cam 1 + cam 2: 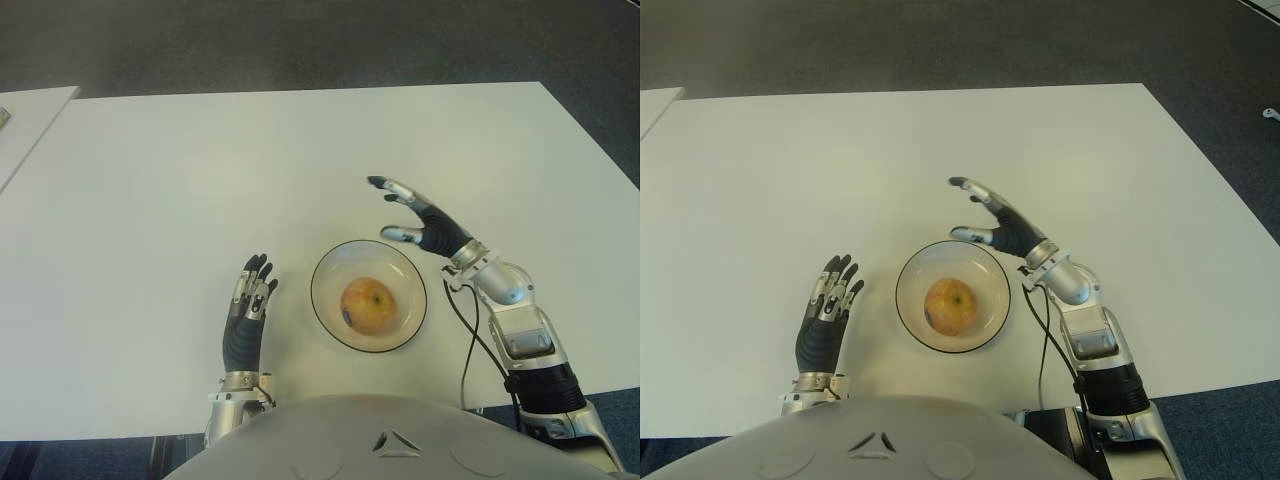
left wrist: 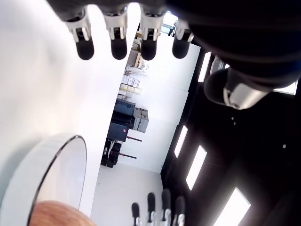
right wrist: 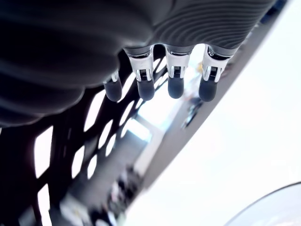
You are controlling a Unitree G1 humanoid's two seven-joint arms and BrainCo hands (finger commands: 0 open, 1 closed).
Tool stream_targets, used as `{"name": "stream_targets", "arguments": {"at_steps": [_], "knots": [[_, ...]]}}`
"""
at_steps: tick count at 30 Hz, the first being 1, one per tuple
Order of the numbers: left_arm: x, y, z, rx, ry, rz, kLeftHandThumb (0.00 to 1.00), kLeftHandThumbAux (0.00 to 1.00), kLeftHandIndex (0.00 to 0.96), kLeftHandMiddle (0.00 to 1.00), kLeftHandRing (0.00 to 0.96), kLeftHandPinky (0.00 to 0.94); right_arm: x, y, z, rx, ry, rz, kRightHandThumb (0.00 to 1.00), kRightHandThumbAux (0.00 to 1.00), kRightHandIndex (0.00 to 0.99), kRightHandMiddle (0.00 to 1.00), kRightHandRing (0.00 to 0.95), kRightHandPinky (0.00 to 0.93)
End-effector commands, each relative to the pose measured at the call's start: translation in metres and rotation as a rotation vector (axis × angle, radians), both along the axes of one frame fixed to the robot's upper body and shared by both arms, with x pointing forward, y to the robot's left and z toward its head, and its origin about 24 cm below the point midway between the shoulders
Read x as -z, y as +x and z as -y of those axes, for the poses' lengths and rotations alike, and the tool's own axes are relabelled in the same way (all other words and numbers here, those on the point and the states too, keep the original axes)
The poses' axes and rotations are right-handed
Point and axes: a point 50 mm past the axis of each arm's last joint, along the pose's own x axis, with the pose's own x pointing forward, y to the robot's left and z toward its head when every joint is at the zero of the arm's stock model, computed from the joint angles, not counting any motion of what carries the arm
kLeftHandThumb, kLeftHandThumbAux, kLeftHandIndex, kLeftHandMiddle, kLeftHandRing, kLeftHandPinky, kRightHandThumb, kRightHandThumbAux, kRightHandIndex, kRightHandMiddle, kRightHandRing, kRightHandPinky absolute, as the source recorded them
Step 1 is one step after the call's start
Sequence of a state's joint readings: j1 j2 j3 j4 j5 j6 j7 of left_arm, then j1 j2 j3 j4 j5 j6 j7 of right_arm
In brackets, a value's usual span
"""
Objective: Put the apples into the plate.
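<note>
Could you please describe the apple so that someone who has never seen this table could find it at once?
On the white table, look near the robot's edge for the clear round plate between the left robot hand and the right robot hand. The apple lies inside it, the only yellow-red round thing there.

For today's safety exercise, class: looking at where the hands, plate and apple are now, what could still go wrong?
1. The open right robot hand hovers just past the plate; pulling back low might clip its rim.
2. The apple lies loose in the plate, so a knock could roll it out.
3. The left robot hand beside the plate might nudge it.
</note>
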State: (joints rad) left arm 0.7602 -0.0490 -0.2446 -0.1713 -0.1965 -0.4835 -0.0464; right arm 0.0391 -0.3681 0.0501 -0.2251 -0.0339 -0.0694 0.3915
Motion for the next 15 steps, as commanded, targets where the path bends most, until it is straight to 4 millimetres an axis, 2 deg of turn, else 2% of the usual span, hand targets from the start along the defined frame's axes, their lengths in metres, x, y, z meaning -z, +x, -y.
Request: {"name": "stream_targets", "arguments": {"at_steps": [1, 8, 15], "knots": [[0.003, -0.002, 0.004, -0.027, -0.028, -0.014, 0.048, 0.342, 0.000, 0.000, 0.000, 0.008, 0.020, -0.011, 0.039, 0.225, 0.321, -0.218, 0.102, 0.294, 0.000, 0.000, 0.000, 0.000], [0.005, -0.004, 0.001, -0.028, -0.009, -0.038, 0.057, 0.325, 0.000, 0.000, 0.000, 0.011, 0.022, -0.030, 0.045, 0.342, 0.492, -0.272, 0.083, 0.263, 0.000, 0.000, 0.000, 0.000], [0.003, -0.005, -0.002, -0.034, 0.031, -0.048, 0.051, 0.321, 0.000, 0.000, 0.000, 0.014, 0.029, -0.044, 0.055, 0.419, 0.575, -0.285, 0.077, 0.242, 0.012, 0.000, 0.000, 0.000]]}}
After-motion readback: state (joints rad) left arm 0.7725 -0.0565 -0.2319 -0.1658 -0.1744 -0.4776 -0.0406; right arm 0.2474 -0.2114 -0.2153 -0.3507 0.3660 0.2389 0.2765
